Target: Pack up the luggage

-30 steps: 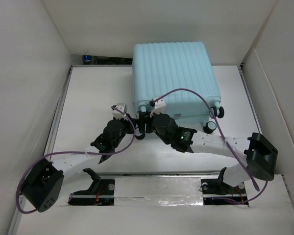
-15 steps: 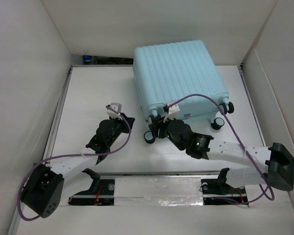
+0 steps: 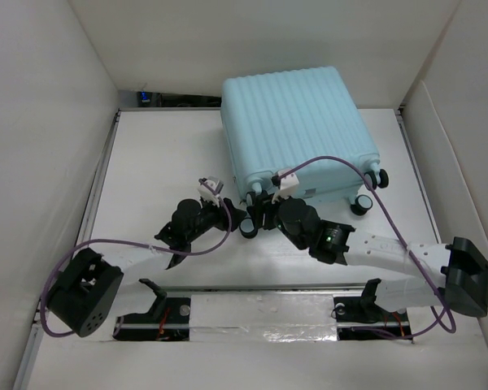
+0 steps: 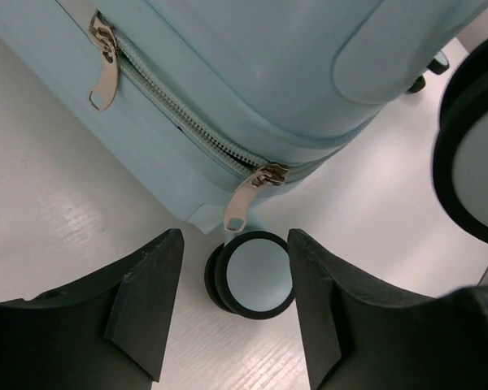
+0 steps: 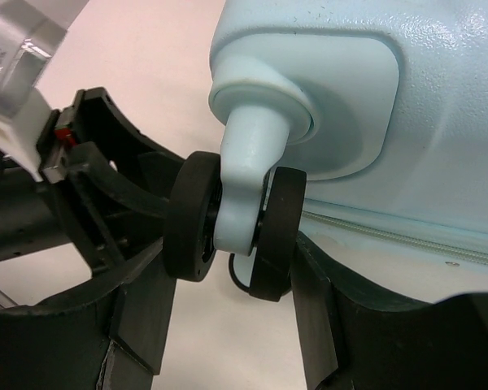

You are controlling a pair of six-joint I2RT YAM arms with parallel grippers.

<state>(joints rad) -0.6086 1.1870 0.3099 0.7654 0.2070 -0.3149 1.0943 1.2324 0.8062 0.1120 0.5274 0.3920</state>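
The luggage [image 3: 297, 122] is a pale aqua ribbed suitcase, closed and lying flat at the back of the table, turned a little askew. My right gripper [image 3: 259, 213] is at its near left corner. In the right wrist view this gripper [image 5: 232, 262] is shut on a black caster wheel [image 5: 276, 219] on its aqua stem. My left gripper [image 3: 237, 221] comes in from the left and stands open. In the left wrist view its fingers [image 4: 146, 301] flank the lower caster wheel [image 4: 256, 276] without touching it. A zipper pull [image 4: 246, 203] hangs just above that wheel.
White walls close in the table on the left, back and right. Two more caster wheels [image 3: 360, 205] stick out at the luggage's near right corner. A second zipper pull [image 4: 104, 69] hangs along the seam. The arms' mounting rail [image 3: 260, 317] runs along the near edge.
The luggage has swivelled, its near edge swinging right with my right gripper. My left gripper pulled back, then moved right to the corner wheel and opened.
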